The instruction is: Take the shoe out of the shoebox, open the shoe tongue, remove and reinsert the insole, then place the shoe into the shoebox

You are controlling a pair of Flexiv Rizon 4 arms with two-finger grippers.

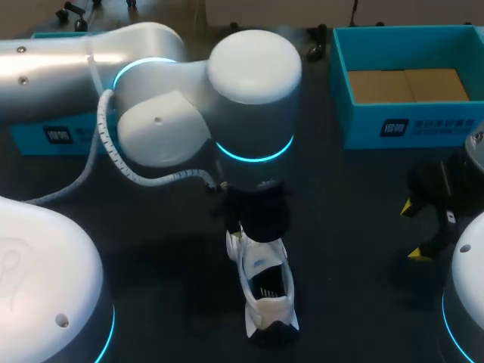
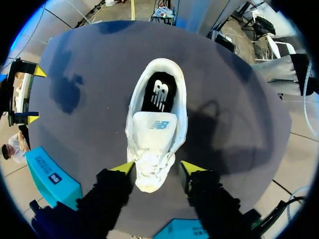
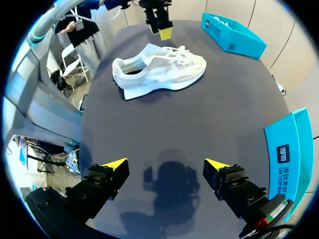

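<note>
A white sneaker [image 1: 268,291] stands upright on the dark table, heel toward the front edge, its black insole [image 2: 158,94] showing in the opening. My left gripper [image 2: 157,168] hangs over the toe, a yellow-tipped finger on either side; I see no firm contact on both sides. The head view shows it as a dark block [image 1: 257,215] covering the toe. In the right wrist view the sneaker [image 3: 159,67] lies side-on with the left gripper [image 3: 162,25] just above it. My right gripper [image 1: 414,231] stands open and empty at the table's right side [image 3: 167,167]. The blue shoebox [image 1: 408,125] sits at the back right.
A second blue box [image 1: 53,136] sits at the back left, partly behind my left arm; white material shows inside it [image 3: 232,35]. The left arm's big white joints [image 1: 253,83] hang over the table's middle. Bare dark table [image 1: 355,249] lies between the sneaker and the right gripper.
</note>
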